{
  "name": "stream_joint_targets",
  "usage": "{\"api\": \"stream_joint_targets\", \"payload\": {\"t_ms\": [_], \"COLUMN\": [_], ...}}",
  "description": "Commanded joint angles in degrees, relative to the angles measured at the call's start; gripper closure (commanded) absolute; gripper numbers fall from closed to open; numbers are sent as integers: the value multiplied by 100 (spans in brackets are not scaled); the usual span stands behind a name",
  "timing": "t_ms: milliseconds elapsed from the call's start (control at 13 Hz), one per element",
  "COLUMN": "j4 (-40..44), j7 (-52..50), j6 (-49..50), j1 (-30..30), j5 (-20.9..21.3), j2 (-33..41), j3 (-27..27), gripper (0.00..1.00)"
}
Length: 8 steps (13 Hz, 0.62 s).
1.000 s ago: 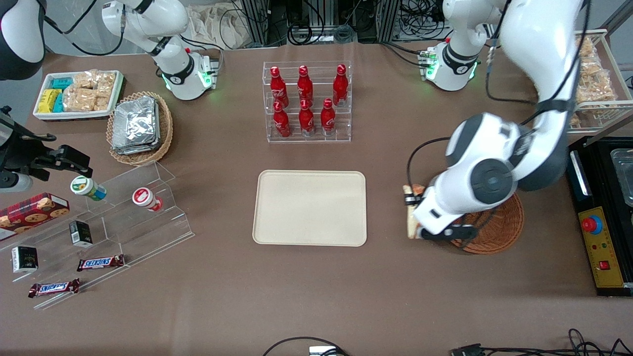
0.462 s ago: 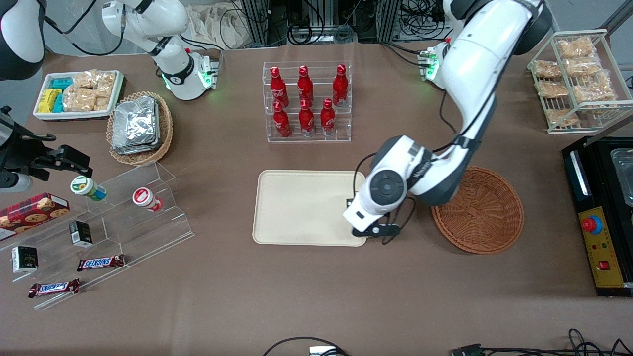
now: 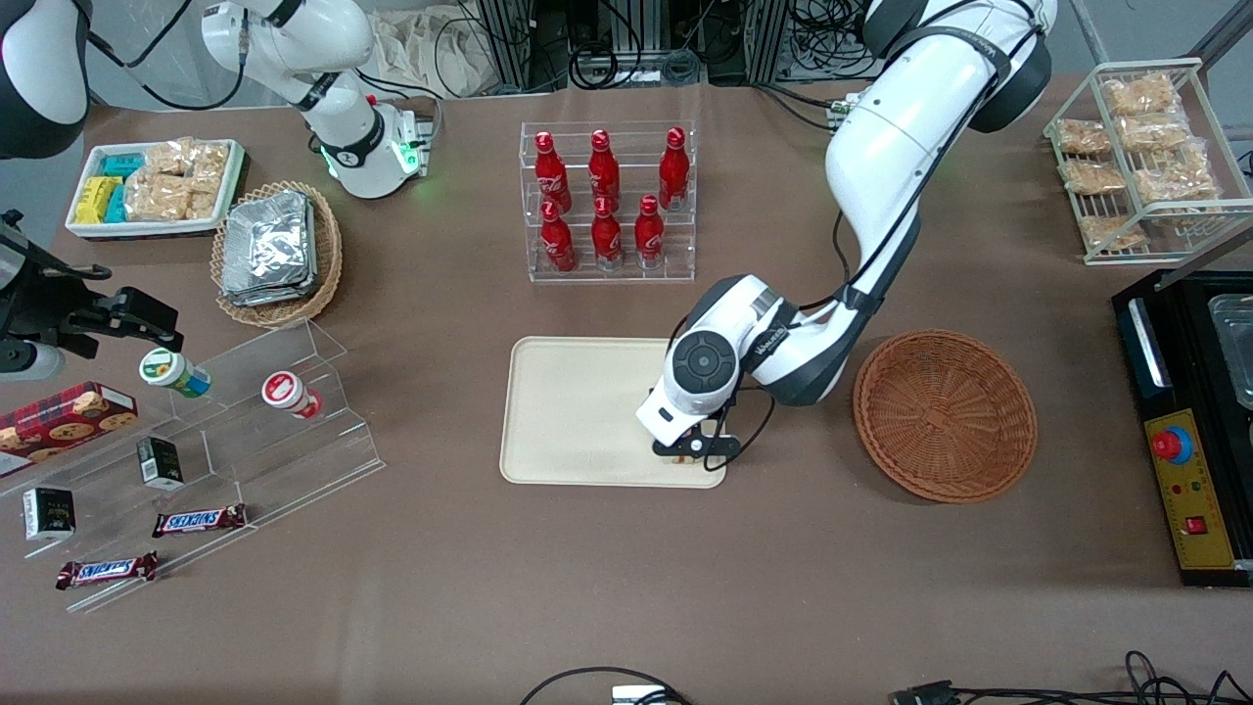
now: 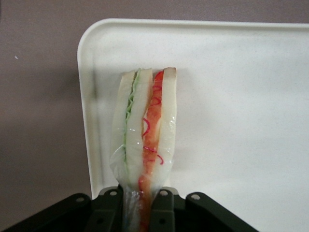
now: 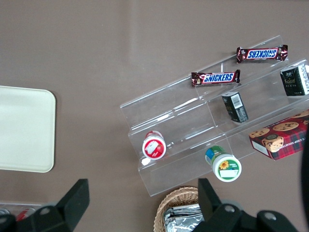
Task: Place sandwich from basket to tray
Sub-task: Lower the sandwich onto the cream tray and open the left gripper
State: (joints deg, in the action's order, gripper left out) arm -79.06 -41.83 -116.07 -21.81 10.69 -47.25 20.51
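Now hovering over the tray's (image 3: 578,411) corner nearest the basket (image 3: 945,416), the gripper (image 3: 693,452), jaws clamped on the sandwich (image 4: 145,140), is needing a gentle descent before release.

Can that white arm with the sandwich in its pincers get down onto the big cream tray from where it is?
Probably yes: the gripper, shut on the plastic-wrapped white-bread sandwich, hangs over the cream rectangular tray near a corner, and the tray surface under it is bare.

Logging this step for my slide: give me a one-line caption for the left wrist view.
Pincer shut on the sandwich, held over a corner of the tray.
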Motion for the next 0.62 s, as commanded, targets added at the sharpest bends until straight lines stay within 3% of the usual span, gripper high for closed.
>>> {"api": "stream_joint_targets", "payload": {"t_ms": [0, 308, 538], "j4": [137, 154, 6], "j7": [-79, -70, -70], "j6": [23, 119, 760], "j1": [-51, -16, 19], "j5": [109, 100, 91], "j2": [-12, 145, 663], "j3": [-38, -38, -38], "gripper": [0, 0, 0]}}
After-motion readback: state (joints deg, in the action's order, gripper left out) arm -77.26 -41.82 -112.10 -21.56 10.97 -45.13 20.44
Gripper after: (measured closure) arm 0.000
